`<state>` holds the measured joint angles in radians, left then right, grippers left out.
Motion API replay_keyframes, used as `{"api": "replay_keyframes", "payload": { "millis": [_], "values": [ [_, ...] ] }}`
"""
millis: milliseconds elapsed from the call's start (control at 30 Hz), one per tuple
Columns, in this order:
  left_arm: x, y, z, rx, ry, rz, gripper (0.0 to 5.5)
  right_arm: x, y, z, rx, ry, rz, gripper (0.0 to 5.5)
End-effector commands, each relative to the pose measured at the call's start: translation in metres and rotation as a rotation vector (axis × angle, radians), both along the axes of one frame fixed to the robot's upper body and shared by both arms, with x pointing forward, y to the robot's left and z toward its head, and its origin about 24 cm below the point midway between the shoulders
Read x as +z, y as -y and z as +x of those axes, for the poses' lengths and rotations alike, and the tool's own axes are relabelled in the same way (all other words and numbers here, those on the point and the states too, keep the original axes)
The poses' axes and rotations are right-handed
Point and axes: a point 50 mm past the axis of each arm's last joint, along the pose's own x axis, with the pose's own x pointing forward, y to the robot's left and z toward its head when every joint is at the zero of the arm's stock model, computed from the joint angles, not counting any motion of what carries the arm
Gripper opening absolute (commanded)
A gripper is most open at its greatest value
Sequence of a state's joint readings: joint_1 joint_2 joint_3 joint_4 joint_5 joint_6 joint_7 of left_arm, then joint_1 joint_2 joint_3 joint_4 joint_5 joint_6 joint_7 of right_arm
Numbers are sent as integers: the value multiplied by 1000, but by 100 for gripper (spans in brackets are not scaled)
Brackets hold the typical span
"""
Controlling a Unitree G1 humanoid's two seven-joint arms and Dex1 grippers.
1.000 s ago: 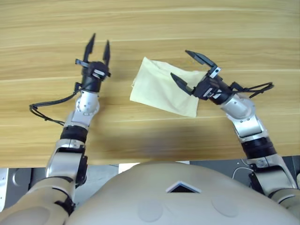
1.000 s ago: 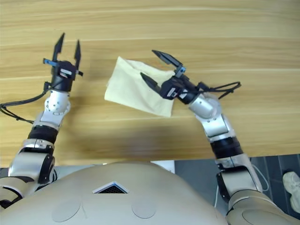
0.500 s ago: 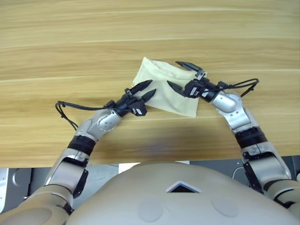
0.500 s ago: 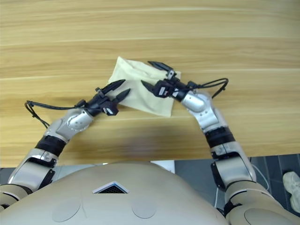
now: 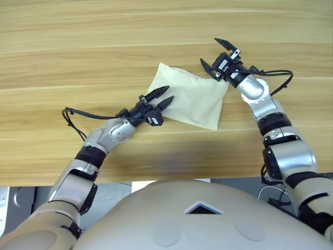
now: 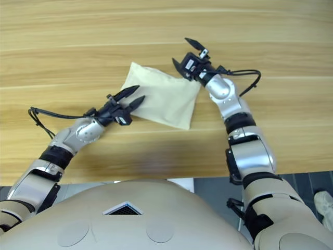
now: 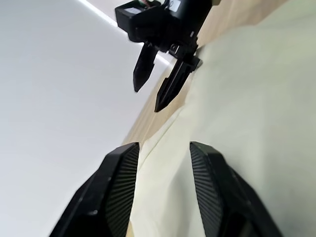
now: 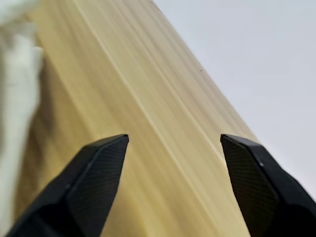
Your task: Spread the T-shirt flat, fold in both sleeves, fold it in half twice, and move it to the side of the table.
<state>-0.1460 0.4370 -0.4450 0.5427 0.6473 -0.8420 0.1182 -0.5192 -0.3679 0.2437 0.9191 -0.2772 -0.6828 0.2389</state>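
A Unitree G1's left pincer [image 5: 169, 93], released and spread apart with nothing in it, is poised at the near-left edge of a pale yellow T-shirt [image 5: 192, 99]. Its tips reach just over the cloth, though whether they touch it cannot be told. In the left wrist view the shirt's edge runs up between the two black tips, with cloth on one side and wood on the other.

The T-shirt lies folded into a compact, slightly puffy rectangle, set askew on the light wooden counter [image 5: 156, 31]. Its near-right corner is the point closest to the robot.

Just beyond the shirt's far-right corner, the right pincer [image 5: 209, 51] is likewise released, opened wide and grasping nothing. It is apart from the cloth and points away from the robot. In the right wrist view a fold of the shirt shows beside one tip, and wood grain stretches between the two. Past the shirt, the counter's grain runs crosswise.
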Motion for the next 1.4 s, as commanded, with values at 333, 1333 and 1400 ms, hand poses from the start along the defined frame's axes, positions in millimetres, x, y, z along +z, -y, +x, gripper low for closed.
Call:
{"api": "replay_keyframes", "payload": {
  "millis": [333, 1333, 1400],
  "values": [
    [49, 10, 64, 7, 284, 119, 189, 50, -24, -53, 278, 151, 339, 345],
    [72, 6, 109, 97, 255, -47, 189, -68, -68, -59, 275, -691, 248, 345],
    [89, -23, 111, 255, 333, -187, 189, -69, -63, -51, 181, -758, 328, 345]
  ]
}}
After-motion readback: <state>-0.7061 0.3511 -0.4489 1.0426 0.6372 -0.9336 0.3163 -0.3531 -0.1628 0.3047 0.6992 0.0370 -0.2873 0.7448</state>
